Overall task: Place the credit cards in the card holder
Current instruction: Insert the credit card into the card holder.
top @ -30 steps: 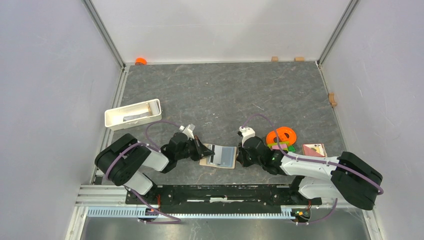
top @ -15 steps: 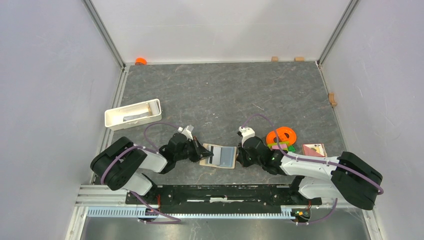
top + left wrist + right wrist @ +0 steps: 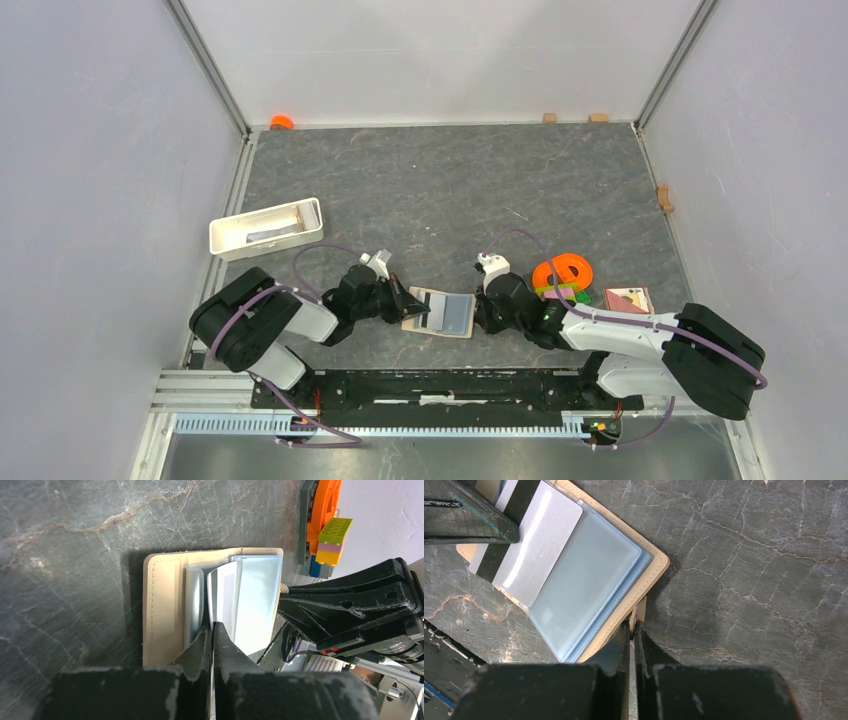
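The left pincer point(image 3: 212, 628) swallows the near end of the grey card point(image 3: 226, 590); the right pincer point(image 3: 631, 625) covers the tab of the card holder point(image 3: 589, 575). Contents of the white tray point(image 3: 250, 243) are too small to tell.

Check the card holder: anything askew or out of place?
Nothing damaged. The grey card, pinched by the left gripper, overhangs the edge of the card holder, not fully seated; the right gripper clamps its tab.

Card holder point(image 3: 457, 315) open, striped grey card point(image 3: 426, 308) atop.
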Controlling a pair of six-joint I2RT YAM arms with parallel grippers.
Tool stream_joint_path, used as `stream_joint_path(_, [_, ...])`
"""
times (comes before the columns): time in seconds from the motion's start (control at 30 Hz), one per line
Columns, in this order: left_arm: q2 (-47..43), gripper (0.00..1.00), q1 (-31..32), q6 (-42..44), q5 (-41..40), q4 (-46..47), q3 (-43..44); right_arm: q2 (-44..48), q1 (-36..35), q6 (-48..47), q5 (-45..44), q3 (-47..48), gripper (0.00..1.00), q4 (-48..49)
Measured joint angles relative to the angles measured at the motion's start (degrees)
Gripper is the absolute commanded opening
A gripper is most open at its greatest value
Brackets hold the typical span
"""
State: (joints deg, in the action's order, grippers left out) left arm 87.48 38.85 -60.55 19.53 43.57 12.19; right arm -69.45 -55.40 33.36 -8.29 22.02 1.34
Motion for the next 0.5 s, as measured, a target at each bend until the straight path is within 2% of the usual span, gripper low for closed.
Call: stream_joint_path(0.5, [6.0,0.02,1.4,-0.1,1.4,7.7,0.5,-0.7,-0.1,-0.1,-0.8,0.4,0.0,-0.4])
